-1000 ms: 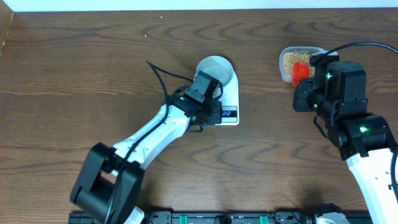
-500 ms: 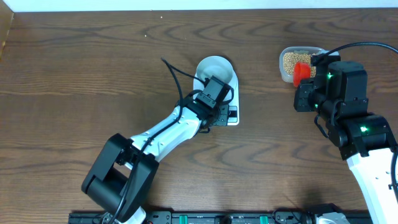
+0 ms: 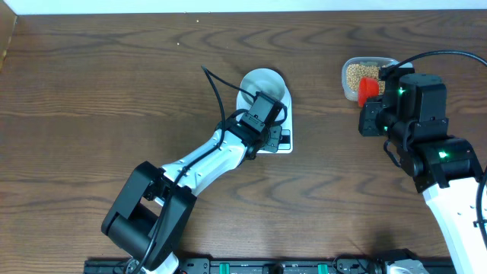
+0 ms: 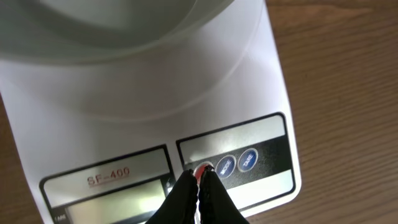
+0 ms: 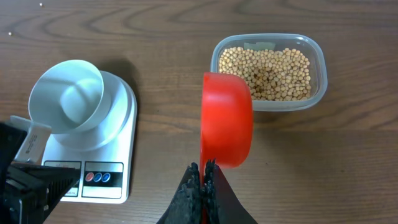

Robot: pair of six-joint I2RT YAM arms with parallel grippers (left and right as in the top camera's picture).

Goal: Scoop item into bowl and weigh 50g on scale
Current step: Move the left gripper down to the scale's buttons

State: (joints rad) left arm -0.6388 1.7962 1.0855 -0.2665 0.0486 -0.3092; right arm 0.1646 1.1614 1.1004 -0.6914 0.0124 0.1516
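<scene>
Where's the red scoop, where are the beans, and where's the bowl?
red scoop [image 5: 227, 121], right wrist view, on the middle of its rounded cup.
beans [image 5: 270, 65], right wrist view, on the middle of the pile.
bowl [image 5: 67, 96], right wrist view, on its inside bottom.

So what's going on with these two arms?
They're setting up to weigh out soybeans. The left arm has its jaws shut, with the tips on the red button of the white kitchen scale. An empty pale bowl sits on the scale. The right arm has its jaws shut on a red scoop, held beside the clear tub of beans. Nothing is in the bowl yet.
</scene>
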